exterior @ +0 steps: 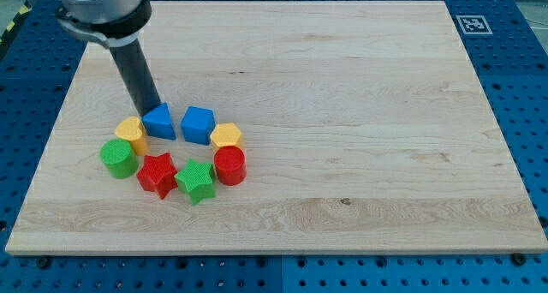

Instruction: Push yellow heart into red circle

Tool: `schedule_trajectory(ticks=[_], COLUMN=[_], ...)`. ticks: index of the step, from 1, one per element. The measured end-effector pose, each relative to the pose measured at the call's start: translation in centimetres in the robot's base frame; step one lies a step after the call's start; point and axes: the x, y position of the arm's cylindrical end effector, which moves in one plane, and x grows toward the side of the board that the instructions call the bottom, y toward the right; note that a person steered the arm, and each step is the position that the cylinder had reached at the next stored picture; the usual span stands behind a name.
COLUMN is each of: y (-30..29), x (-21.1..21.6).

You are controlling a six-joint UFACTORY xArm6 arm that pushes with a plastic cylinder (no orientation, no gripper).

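The yellow heart (130,131) lies at the left of a cluster of blocks, touching the blue triangle (159,122) on its right. The red circle (229,165) stands at the cluster's right, just below the yellow hexagon (226,136). My tip (155,110) is at the top edge of the blue triangle, just above and to the right of the yellow heart. Several blocks lie between the heart and the red circle.
A blue cube (198,124) sits right of the blue triangle. A green circle (117,158) lies below the yellow heart. A red star (157,173) and a green star (196,180) lie along the cluster's bottom. The wooden board (360,113) rests on a blue pegboard.
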Motion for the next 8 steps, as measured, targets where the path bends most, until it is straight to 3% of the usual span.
schedule_trajectory(ticks=[1, 2, 3, 4, 5, 7, 8], y=[-0.8, -6.2, -10.9, -11.3, -9.6, 0.6, -0.9], x=[-5.0, -5.4, -1.6, 3.2, 5.6, 5.0, 5.0])
